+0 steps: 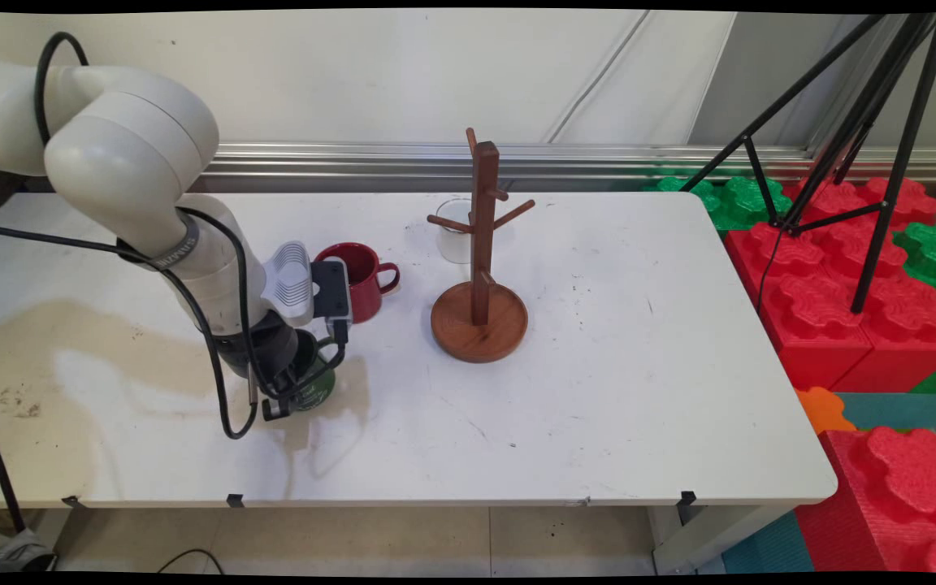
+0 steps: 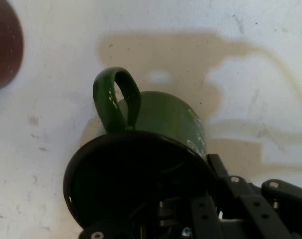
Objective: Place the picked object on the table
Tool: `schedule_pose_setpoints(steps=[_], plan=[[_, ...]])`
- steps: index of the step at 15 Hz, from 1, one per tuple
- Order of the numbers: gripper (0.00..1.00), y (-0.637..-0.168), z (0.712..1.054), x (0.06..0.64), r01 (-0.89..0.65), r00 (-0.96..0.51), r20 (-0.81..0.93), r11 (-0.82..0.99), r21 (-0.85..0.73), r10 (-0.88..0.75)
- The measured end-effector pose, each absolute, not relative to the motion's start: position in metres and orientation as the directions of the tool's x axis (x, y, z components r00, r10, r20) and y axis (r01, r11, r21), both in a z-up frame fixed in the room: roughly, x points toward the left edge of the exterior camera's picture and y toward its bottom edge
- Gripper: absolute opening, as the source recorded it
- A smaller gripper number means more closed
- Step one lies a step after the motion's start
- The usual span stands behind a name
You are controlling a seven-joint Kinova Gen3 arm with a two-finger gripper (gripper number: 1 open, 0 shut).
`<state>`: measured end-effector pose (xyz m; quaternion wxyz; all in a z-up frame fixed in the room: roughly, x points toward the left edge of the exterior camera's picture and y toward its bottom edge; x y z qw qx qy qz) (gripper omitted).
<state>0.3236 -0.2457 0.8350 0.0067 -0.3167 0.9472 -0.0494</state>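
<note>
Down at the bench's [image 1: 598, 390] near left, the tool [image 1: 288, 383] sits low over the rim of a green mug [image 2: 161, 114], which rests on the bench with its handle pointing away from the hand. I cannot tell whether the tool grips it. The arm bends steeply down from the left. A red mug [image 1: 358, 280] stands just behind, and a rack [image 1: 480, 317] further right.

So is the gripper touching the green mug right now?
Touching. In the hand view the gripper linkage reaches over the green mug rim, one finger seemingly inside it.
</note>
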Motion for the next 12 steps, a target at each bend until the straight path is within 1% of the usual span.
schedule_pose_setpoints(steps=[3, 4, 12], plan=[[0.00, -0.2467, 0.8326, 0.3227, -0.600, -0.799, 0.012, 0.795, -0.097, -0.601], [1.00, -0.2470, 0.8321, 0.3225, -0.599, -0.799, 0.011, 0.795, -0.096, -0.601], [1.00, -0.2473, 0.8297, 0.3214, -0.595, -0.801, 0.006, 0.797, -0.104, -0.598]])
